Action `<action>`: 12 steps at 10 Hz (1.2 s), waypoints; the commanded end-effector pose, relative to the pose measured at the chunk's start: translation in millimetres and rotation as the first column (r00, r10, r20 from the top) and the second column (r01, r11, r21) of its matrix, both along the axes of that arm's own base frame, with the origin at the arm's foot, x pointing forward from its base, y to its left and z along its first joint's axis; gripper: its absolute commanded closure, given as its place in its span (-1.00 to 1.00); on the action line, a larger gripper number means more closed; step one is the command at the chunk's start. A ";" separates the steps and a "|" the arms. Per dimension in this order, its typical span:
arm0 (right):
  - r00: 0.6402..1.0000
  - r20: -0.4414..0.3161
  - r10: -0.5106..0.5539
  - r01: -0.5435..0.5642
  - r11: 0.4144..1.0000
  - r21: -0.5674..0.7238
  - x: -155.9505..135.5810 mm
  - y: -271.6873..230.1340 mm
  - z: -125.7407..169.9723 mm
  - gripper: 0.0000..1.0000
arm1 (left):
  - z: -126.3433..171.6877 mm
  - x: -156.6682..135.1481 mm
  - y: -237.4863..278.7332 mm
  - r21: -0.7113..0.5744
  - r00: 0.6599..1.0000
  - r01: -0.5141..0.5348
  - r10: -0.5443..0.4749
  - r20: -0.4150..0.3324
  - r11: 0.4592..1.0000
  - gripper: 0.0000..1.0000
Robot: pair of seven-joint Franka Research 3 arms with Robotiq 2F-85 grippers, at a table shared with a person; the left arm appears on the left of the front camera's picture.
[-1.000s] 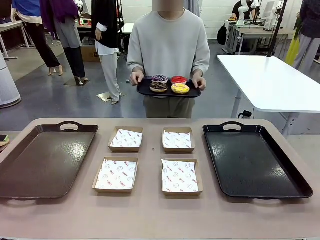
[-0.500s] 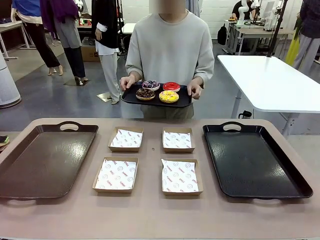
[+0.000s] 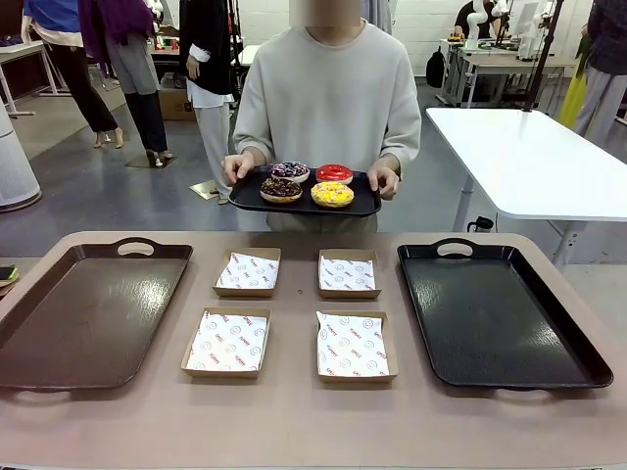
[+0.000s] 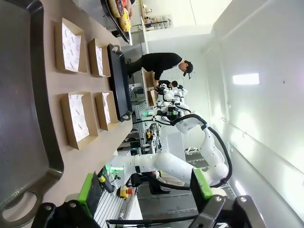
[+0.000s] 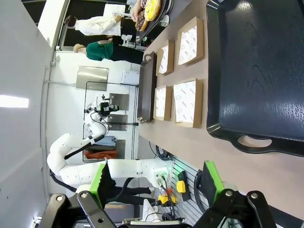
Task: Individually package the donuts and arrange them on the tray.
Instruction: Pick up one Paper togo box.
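Note:
A person at the table's far side holds a small black serving tray (image 3: 304, 208) in both hands. On it lie the donuts: chocolate (image 3: 281, 188), purple with white sprinkles (image 3: 290, 170), red (image 3: 334, 173) and yellow (image 3: 332, 194). They also show at the top edge of the left wrist view as donuts (image 4: 124, 12) and of the right wrist view as donuts (image 5: 148, 10). My left gripper (image 4: 146, 190) hangs open with nothing between its fingers, back from the table's near edge. My right gripper (image 5: 156, 185) is open and bare too, also off the table.
Several shallow cardboard boxes lined with printed paper sit mid-table, among them a near left box (image 3: 227, 343) and a near right box (image 3: 353, 345). A large black tray (image 3: 88, 313) lies at the left, another large tray (image 3: 500, 313) at the right. A white table (image 3: 529, 162) stands behind.
The person has stepped closer to the table, bringing the small tray of donuts forward and lower. Both grippers stay open.

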State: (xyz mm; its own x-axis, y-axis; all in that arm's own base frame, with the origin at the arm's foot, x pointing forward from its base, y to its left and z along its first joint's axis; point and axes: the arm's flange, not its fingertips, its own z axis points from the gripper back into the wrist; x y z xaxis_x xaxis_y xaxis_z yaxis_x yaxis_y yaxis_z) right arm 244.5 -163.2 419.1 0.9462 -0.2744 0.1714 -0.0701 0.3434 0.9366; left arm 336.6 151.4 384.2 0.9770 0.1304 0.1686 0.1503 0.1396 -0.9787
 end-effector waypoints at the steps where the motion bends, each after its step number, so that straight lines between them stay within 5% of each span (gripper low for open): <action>1: 1.000 0.011 -0.004 0.003 1.000 0.008 2.0 -0.4 1.2 -1.00 | 1.2 0.5 1.0 -0.015 1.000 -0.002 0.003 0.018 1.000 -1.00; 12: 1.000 0.011 -0.004 0.003 1.000 0.008 2.0 -0.4 1.2 -1.00 | 1.2 0.5 1.0 -0.015 1.000 -0.002 0.003 0.018 1.000 -1.00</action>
State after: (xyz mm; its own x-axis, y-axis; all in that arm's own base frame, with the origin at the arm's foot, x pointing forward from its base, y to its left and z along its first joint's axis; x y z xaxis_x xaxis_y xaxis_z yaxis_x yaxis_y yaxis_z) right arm 244.9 -162.6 419.1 0.9468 -0.2724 0.1712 -0.0701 0.3445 0.9362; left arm 336.6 151.4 384.3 0.9770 0.1303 0.1688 0.1505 0.1394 -0.9787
